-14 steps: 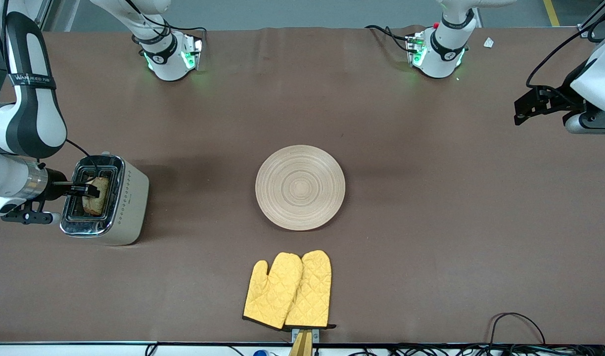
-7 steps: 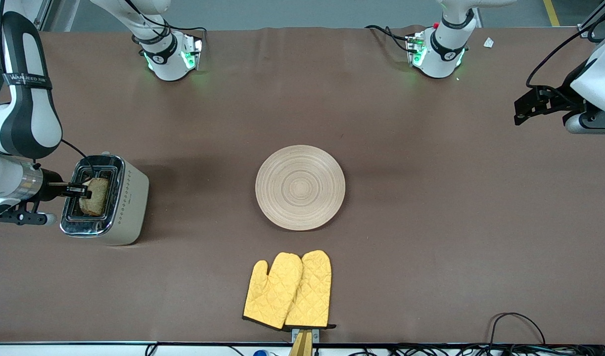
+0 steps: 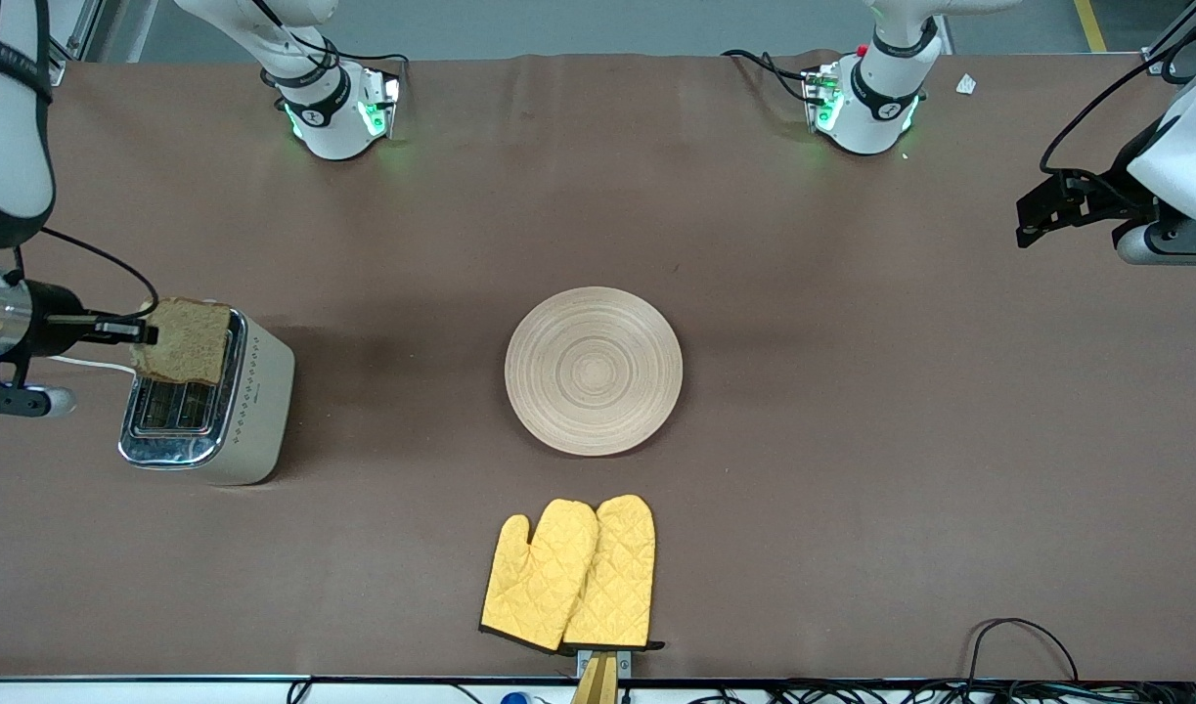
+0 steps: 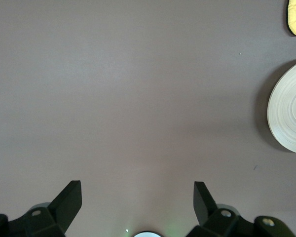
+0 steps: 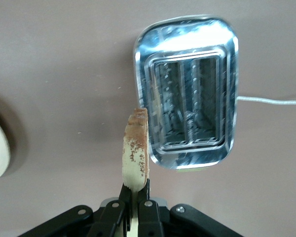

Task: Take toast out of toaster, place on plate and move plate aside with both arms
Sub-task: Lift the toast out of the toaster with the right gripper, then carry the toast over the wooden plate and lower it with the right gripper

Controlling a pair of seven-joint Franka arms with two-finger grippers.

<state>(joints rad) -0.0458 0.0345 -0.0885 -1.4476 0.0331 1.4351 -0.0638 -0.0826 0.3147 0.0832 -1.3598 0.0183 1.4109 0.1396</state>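
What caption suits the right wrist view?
Right gripper holds the toast above the empty toaster.

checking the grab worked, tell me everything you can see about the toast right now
The toast is one squarish slice of speckled tan-brown bread with a darker crust. It is out of the toaster, held in the air just above the slots, which look empty. The right claw is shut on one edge of it; nothing else touches it. In the right wrist view it shows edge-on, thin and upright, sticking straight out from the claw. It has not yet reached the plate.
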